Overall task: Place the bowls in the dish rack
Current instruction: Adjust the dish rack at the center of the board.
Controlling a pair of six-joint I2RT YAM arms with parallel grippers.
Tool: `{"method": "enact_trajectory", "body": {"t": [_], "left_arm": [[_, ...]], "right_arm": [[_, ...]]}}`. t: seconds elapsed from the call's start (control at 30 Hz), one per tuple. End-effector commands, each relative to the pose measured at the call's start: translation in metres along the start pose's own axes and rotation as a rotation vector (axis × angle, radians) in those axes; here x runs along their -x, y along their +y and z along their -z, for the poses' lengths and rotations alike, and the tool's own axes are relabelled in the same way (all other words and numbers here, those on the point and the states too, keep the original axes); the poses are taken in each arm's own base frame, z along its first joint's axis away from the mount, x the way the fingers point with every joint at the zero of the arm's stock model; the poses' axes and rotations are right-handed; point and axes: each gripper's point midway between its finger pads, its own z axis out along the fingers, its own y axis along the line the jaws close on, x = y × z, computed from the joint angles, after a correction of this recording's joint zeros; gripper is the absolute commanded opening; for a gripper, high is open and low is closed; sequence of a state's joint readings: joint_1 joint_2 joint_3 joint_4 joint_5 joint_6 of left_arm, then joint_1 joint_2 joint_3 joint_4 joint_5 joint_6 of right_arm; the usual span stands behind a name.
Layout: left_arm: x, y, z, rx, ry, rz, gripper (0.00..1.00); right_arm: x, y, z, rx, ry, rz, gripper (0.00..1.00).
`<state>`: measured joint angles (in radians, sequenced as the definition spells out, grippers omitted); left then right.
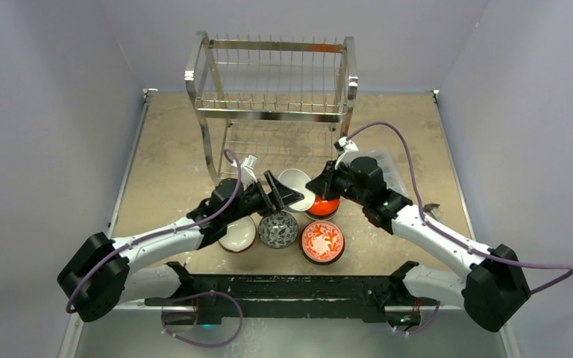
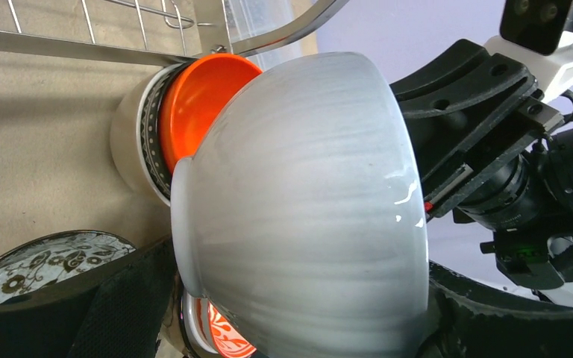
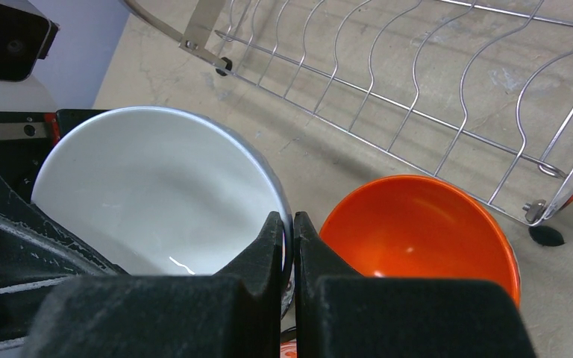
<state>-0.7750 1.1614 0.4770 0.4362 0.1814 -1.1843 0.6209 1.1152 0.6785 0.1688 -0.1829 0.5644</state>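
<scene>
My right gripper (image 3: pixel 289 224) (image 1: pixel 315 186) is shut on the rim of a plain white bowl (image 3: pixel 149 201) (image 1: pixel 296 185) and holds it tilted above the table. My left gripper (image 2: pixel 298 328) (image 1: pixel 283 190) is open, and the white bowl (image 2: pixel 306 209) fills the space between its spread fingers (image 2: pixel 119 313). An orange-red bowl (image 3: pixel 418 231) (image 1: pixel 324 206) sits just beyond, nested in another bowl (image 2: pixel 138 142). Below are a grey-black patterned bowl (image 1: pixel 278 230), a red-and-white floral bowl (image 1: pixel 321 241) and a cream-white bowl with a brown rim (image 1: pixel 237 233). The steel dish rack (image 1: pixel 272 112) stands behind.
A clear plastic box (image 1: pixel 392 168) lies right of the rack, behind my right arm. The rack's lower wire shelf (image 3: pixel 418 89) is close beyond the orange bowl. Grey walls close in the table on three sides.
</scene>
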Motion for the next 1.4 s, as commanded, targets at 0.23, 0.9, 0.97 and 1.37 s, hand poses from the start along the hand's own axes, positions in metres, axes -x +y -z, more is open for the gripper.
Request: {"method": "enact_trajectory", "body": {"t": [0.23, 0.9, 0.97, 1.37], "left_arm": [[0.009, -0.006, -0.015, 0.023, -0.025, -0.045, 0.84], [0.018, -0.027, -0.012, -0.028, -0.050, -0.057, 0.70], [0.015, -0.022, -0.010, -0.008, -0.040, -0.057, 0.75], [0.014, -0.026, 0.011, -0.093, -0.090, -0.029, 0.93]], "right_arm": [[0.040, 0.020, 0.000, 0.049, -0.114, 0.047, 0.00], [0.034, 0.016, -0.004, 0.041, -0.090, 0.053, 0.00], [0.036, 0.017, -0.003, 0.038, -0.098, 0.053, 0.00], [0.036, 0.019, -0.002, 0.047, -0.094, 0.054, 0.00]]}}
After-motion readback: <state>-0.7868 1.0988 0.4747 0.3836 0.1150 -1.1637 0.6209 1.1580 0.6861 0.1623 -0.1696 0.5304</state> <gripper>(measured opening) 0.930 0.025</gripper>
